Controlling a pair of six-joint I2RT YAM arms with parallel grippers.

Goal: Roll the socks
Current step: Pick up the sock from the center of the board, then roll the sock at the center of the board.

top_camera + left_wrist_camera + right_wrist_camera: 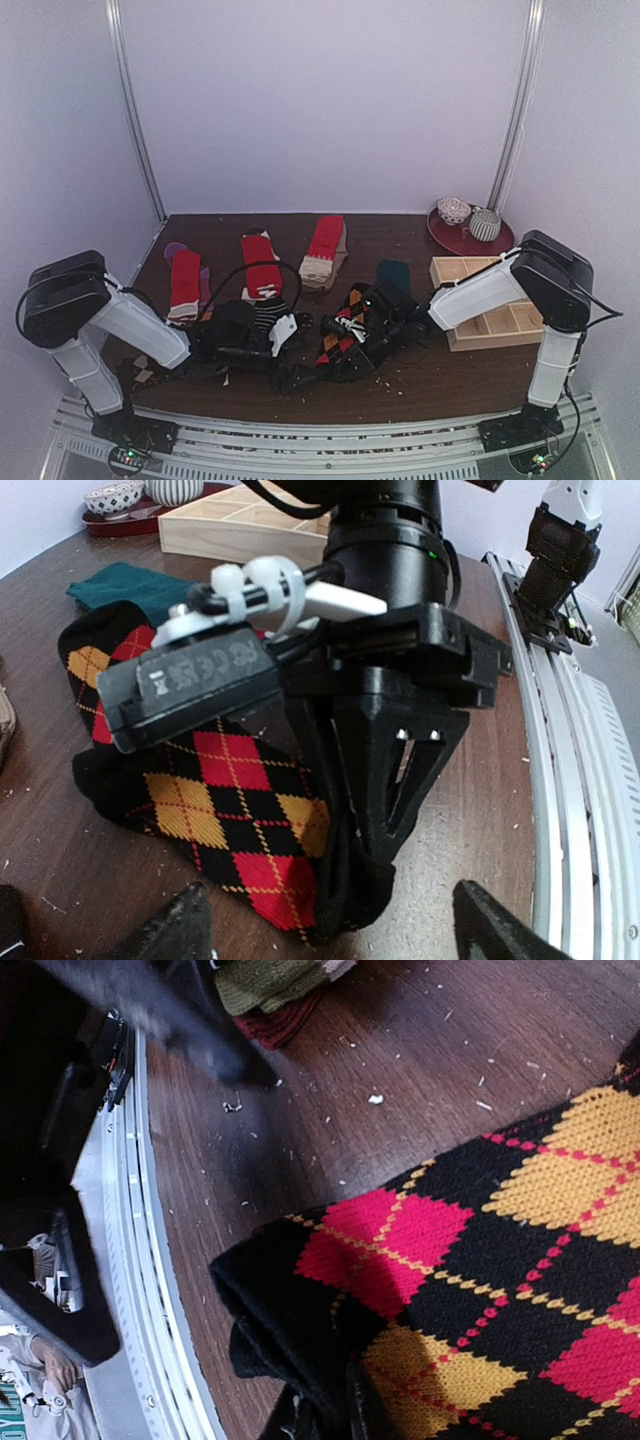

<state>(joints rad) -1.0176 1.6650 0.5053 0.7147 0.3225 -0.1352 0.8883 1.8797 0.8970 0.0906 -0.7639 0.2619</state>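
My right jaws are clamped on the near end of the argyle sock point(230, 800), fixing the edge where I judge the roll begins. My left jaws stand open just beside it. The sock lies centre-near on the dark wooden worktop point(420, 385), which is flecked with pale crumbs. White walls point(330, 100) enclose it.

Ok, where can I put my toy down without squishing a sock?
Bare wood lies between the rightmost red-and-beige sock and the red plate, and along the near edge before the wooden tray. The middle, around the argyle sock, is crowded.
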